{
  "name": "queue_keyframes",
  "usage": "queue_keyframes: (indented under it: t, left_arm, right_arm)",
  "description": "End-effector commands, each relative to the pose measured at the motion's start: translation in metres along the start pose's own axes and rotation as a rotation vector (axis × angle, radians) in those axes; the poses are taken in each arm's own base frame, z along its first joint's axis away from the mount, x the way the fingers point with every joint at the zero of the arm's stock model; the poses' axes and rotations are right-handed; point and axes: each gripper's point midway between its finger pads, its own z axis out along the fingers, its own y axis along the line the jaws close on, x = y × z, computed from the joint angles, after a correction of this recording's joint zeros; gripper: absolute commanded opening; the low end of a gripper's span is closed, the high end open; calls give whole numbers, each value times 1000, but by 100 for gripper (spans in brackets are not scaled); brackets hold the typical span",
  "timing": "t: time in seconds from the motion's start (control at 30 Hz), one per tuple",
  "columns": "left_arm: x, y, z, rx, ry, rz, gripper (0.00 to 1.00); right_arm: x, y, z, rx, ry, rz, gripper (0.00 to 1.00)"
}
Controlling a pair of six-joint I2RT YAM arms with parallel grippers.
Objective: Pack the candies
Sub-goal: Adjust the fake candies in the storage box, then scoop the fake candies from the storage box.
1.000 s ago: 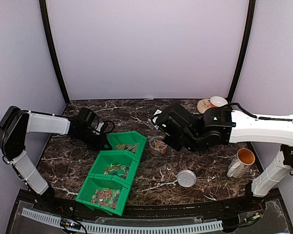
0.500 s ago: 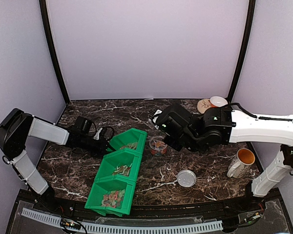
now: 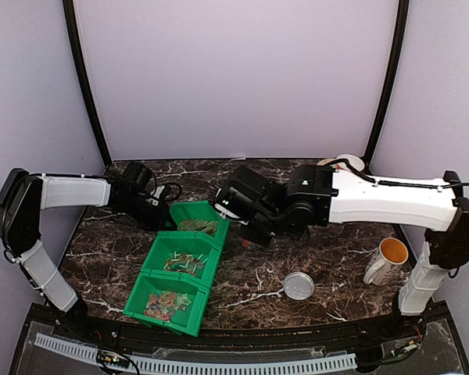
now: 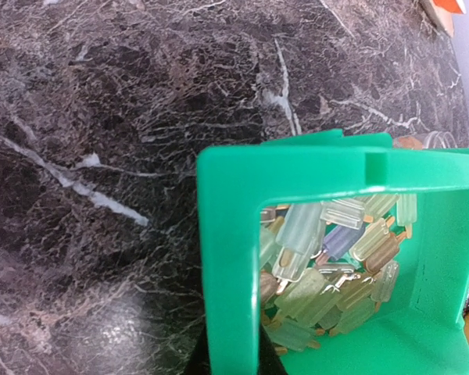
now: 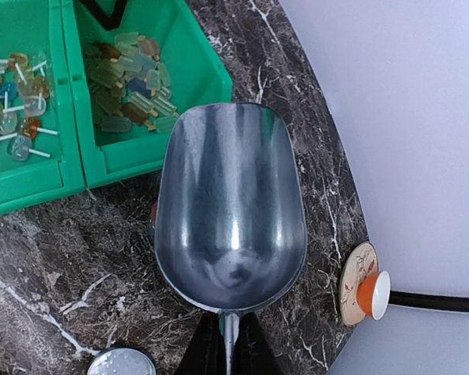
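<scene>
The left gripper [image 4: 229, 355] is clamped on the rim of the far bin [image 4: 230, 234], with one finger on each side of the green wall at its corner. Just beyond that wall, inside the bin, lie candies [image 4: 320, 262]: pale green, yellowish and brownish wrapped pieces heaped against the side nearest the gripper. The dark marbled surface [image 4: 102, 117] spreads out ahead of it.

The right gripper [image 5: 228, 351] is closed around the thin handle of a metal scoop [image 5: 230, 195], whose bowl points away from it, bare and shiny. Ahead and to the left of the scoop's tip is the same far bin, with its candies just past the tip. Whether the scoop touches the bin wall cannot be told. Farther left of this gripper is the middle bin [image 5: 31, 176], holding more candies in mixed colours.

From above, the two grippers face each other across the far bin, left gripper [image 3: 161, 214] on one side and right gripper [image 3: 233, 205] on the other. The near bin [image 3: 166, 305], also filled, sits nearer the camera than both. A round lid [image 3: 299, 285] and a mug [image 3: 385, 262] stand well apart from the right gripper.
</scene>
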Motion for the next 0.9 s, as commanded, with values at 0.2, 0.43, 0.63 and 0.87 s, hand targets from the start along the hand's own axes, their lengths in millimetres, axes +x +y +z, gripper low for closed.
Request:
queue_keyframes:
  t: [0.2, 0.43, 0.63, 0.87]
  left_arm:
    - [-8, -5, -22, -165, 45, 136, 0]
    - [-7, -8, -16, -242, 84, 228, 0]
    - [-5, -8, -13, -266, 91, 262, 0]
    - [-10, -16, -16, -268, 58, 304, 0]
  right_arm:
    - [-13, 29, 26, -56, 109, -199, 0]
    - [-22, 46, 49, -78, 147, -272, 0]
    - [-21, 56, 71, -64, 198, -331, 0]
    - [-14, 64, 101, -22, 265, -411, 0]
